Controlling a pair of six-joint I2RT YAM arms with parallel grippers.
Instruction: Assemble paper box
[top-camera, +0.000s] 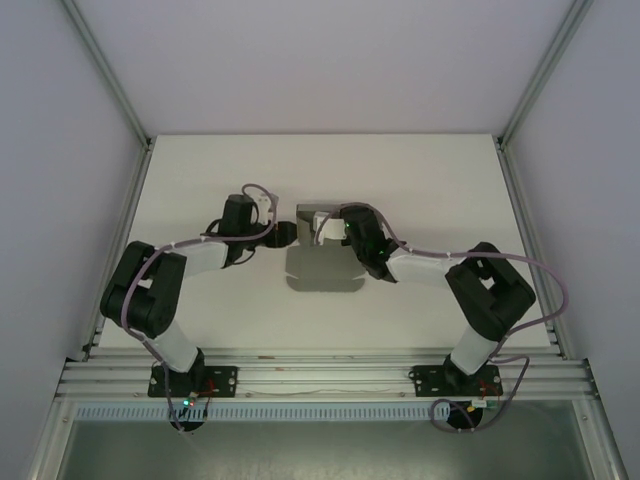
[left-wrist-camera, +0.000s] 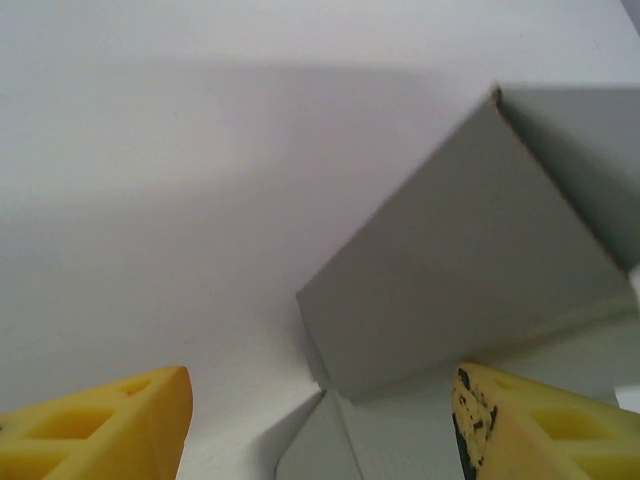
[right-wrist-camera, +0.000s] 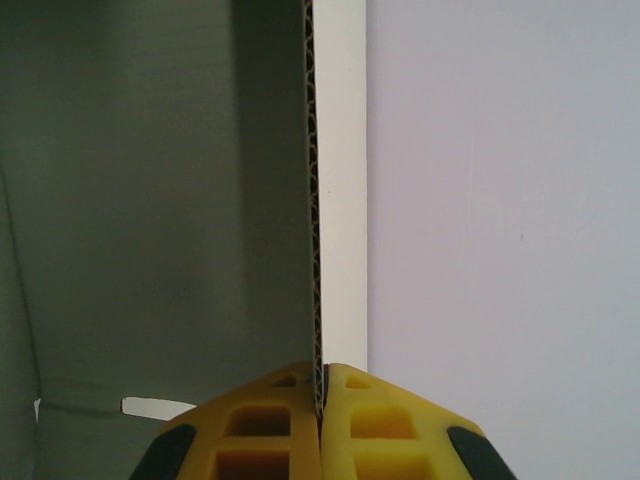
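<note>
The paper box (top-camera: 322, 272) lies at the table's middle, a grey card cut-out with its near flap flat and its far part folded up. My right gripper (top-camera: 332, 228) reaches over it from the right. In the right wrist view its yellow fingers (right-wrist-camera: 270, 425) are shut on the corrugated edge of an upright grey wall (right-wrist-camera: 160, 200). My left gripper (top-camera: 291, 235) sits at the box's far left corner. In the left wrist view its jaws stand open, and the left gripper (left-wrist-camera: 320, 440) faces a raised, tilted grey panel (left-wrist-camera: 470, 260) near the right finger (left-wrist-camera: 530, 425).
The white table (top-camera: 200, 180) is bounded by aluminium frame posts (top-camera: 120, 210) on the left and right, with a rail (top-camera: 320, 375) along the near edge. Bare tabletop lies beyond and to both sides of the box.
</note>
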